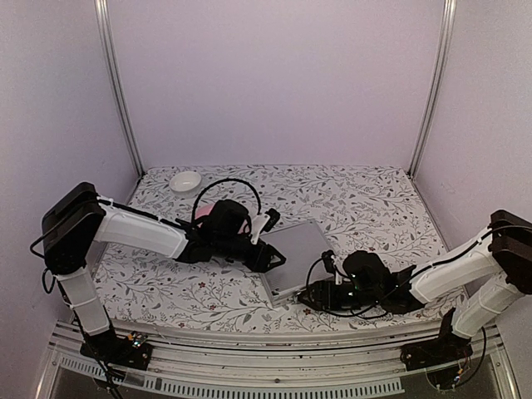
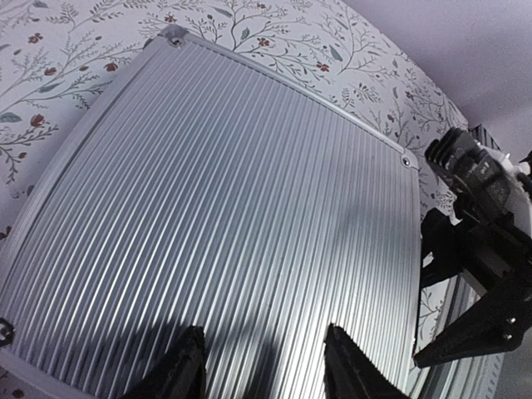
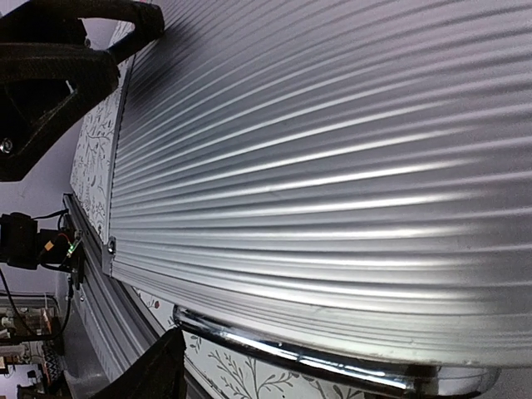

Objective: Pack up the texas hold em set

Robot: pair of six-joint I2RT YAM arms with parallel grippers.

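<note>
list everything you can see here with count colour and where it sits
case: 1, silver ribbed metal, lid shut, flat at the table's near middle
bowl: 1, white, far left of the table
plate: 1, pink, mostly hidden behind the left wrist
table: 1, white cover with grey leaf print, under everything
left arm: 1, white and black, reaching in from the left
right arm: 1, white and black, reaching in from the right
left pincer: 1, black, open, over the case lid
right pincer: 1, black, open, at the case's near edge
</note>
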